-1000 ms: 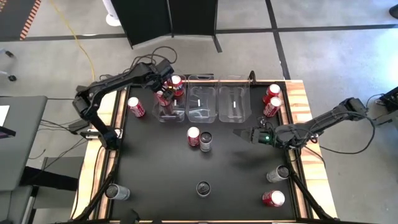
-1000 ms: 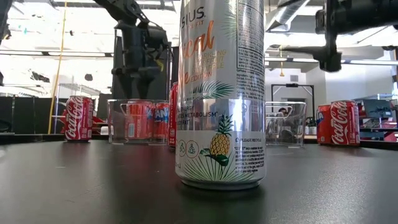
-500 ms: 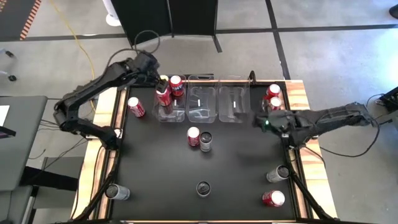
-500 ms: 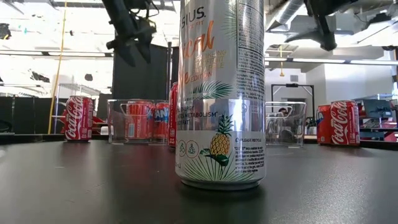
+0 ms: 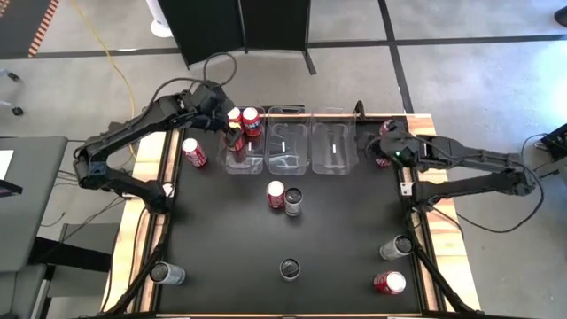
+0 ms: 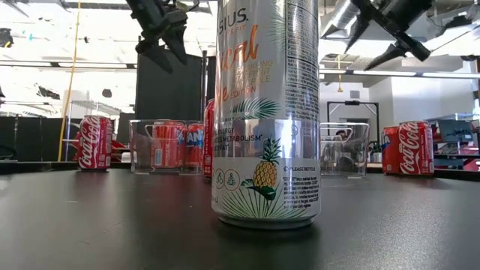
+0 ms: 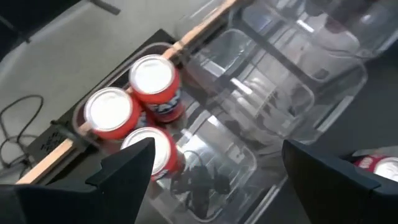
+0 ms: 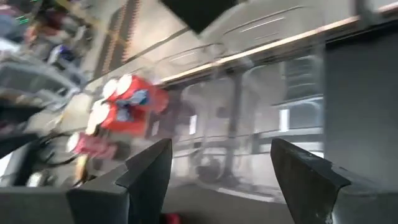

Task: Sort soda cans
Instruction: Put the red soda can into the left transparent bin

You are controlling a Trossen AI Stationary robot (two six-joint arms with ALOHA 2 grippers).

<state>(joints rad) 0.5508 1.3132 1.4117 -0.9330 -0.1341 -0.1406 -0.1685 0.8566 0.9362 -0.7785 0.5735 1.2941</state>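
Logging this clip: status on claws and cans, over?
Left claw open, empty, above the left bin holding three red cans. Right claw open, empty, near the two red cans at the right edge. Nothing blocking.

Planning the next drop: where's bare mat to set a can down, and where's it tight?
Free: the black mat between the centre can pair and the right-edge silver can, and left of the pair. The middle bin and right bin look empty. Crowded: the left bin holding red cans, under the left gripper.
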